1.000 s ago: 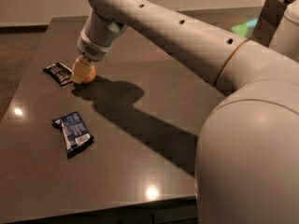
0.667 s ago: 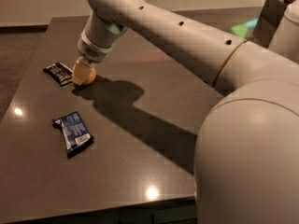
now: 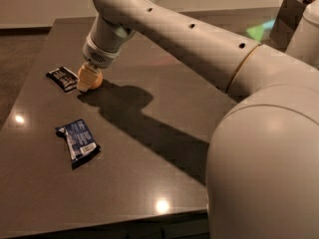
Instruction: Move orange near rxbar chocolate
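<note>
The orange (image 3: 97, 79) sits on the dark table (image 3: 124, 188) at the far left, right beside the rxbar chocolate (image 3: 62, 78), a flat black wrapper with white lettering. The two are almost touching. My gripper (image 3: 88, 80) comes down at a slant from the arm onto the orange and covers its left and top sides. Only the orange's right side shows.
A crumpled blue wrapper with a white label (image 3: 79, 142) lies nearer the front left. My arm (image 3: 199, 39) crosses the table from the right and casts a broad shadow. The robot's body (image 3: 269, 158) fills the right foreground. The table's front edge runs along the bottom.
</note>
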{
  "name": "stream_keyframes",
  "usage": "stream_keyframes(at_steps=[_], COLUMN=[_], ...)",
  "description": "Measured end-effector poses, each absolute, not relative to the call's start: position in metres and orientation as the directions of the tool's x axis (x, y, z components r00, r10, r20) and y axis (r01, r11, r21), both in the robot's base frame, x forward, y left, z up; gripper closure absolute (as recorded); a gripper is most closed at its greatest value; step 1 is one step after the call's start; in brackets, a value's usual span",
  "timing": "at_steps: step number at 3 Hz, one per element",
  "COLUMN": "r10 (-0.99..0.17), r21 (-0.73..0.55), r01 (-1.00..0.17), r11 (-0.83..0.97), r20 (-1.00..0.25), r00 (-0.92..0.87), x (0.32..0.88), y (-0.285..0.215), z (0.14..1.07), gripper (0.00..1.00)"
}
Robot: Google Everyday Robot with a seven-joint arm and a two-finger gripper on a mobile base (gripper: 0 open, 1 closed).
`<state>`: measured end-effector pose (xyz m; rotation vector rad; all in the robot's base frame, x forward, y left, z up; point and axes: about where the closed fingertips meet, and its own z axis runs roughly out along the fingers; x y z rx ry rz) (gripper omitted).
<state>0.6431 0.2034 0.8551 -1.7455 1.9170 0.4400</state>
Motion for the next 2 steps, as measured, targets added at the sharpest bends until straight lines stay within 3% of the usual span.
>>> stream_keyframes(at_steps=[1,2], r10=[-0.824,-0.824], r21=[-0.095,-0.095], r01=[-0.988,-0.988], r11=[0.121,0.121], r20=[-0.564,-0.564], r00=[-0.046,-0.046], x=[0.6425,0.6425], y=[0.2045,0.2045], z=[0.8537,0.8537], gripper=[0.00,0.00])
